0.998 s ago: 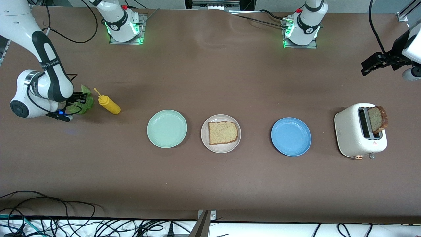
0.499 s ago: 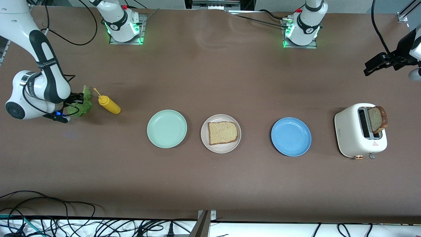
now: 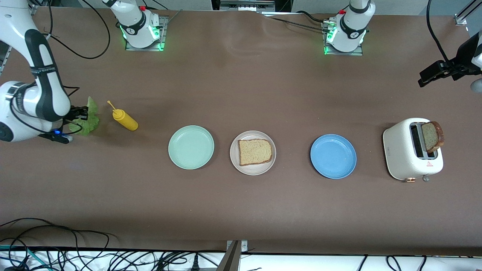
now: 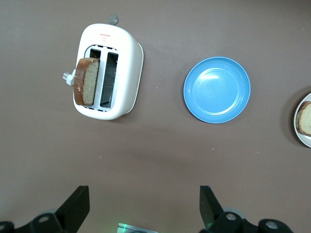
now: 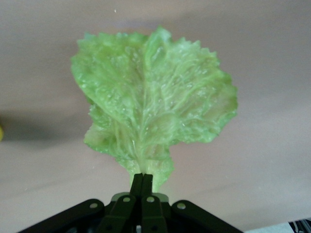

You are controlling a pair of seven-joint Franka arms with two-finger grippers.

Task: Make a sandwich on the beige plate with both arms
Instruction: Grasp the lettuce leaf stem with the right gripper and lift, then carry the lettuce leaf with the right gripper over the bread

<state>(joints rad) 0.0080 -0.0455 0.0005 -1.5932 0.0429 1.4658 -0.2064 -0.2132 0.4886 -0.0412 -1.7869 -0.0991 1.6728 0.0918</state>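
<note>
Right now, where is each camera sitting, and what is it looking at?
Front view: high across the table, facing both arm bases; it sees the beige plate with a bread slice, and both arms.
Left wrist view: on the left arm, looking down at the toaster and blue plate; the open left end effector shows.
Right wrist view: on the right arm, looking at the lettuce leaf pinched in the right end effector.
Shared: front and left wrist views both show toaster and blue plate.

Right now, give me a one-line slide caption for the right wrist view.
Right gripper shut on the stem end of the lettuce leaf, which hangs above the brown table.
</note>
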